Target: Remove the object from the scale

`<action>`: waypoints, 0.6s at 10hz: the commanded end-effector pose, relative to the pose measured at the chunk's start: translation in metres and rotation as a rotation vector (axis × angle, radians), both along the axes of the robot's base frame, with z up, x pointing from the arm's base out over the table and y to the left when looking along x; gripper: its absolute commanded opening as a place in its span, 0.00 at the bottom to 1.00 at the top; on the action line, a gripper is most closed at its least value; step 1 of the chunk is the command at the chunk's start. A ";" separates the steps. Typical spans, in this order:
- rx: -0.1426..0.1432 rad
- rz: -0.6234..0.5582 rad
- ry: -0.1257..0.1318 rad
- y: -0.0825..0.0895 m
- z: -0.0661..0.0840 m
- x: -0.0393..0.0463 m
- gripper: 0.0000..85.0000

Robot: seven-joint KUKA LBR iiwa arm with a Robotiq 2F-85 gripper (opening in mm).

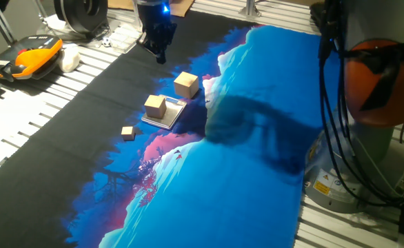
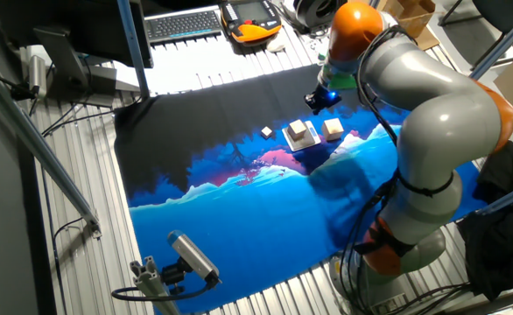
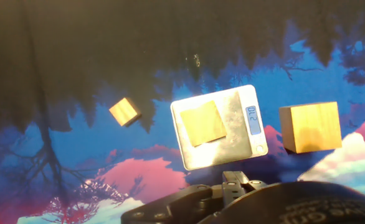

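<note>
The object, a light-tan wooden cube (image 1: 155, 105) (image 2: 299, 129) (image 3: 202, 123), sits on the scale (image 1: 169, 118) (image 2: 304, 142) (image 3: 223, 152), a thin silvery square plate with a small lit display. In the hand view the cube covers the plate's left half. My gripper (image 1: 160, 56) (image 2: 318, 100) hangs above the black part of the cloth, behind the scale and well apart from the cube. Its fingers taper to a single point and hold nothing. The hand's dark body (image 3: 235, 186) and closed fingers show at the bottom of the hand view.
A larger tan cube (image 1: 186, 84) (image 2: 333, 128) (image 3: 309, 127) stands beside the scale, and a tiny tan cube (image 1: 127, 132) (image 2: 267, 132) (image 3: 124, 111) lies on its other side. An orange-and-black pendant (image 1: 26, 58) and a keyboard (image 2: 185, 24) lie beyond the cloth. The arm's base and cables (image 1: 367, 138) stand alongside.
</note>
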State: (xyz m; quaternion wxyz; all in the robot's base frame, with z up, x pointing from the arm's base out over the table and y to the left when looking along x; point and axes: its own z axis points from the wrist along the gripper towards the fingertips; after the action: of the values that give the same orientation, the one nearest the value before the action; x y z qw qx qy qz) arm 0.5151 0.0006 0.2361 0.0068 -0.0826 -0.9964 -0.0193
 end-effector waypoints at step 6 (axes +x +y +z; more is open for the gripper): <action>-0.042 0.017 0.037 0.028 -0.039 0.0308 1.00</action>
State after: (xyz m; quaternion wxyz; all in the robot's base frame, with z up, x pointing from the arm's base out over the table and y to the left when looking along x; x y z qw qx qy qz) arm 0.5465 0.0278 0.1960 0.0267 -0.0716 -0.9971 0.0055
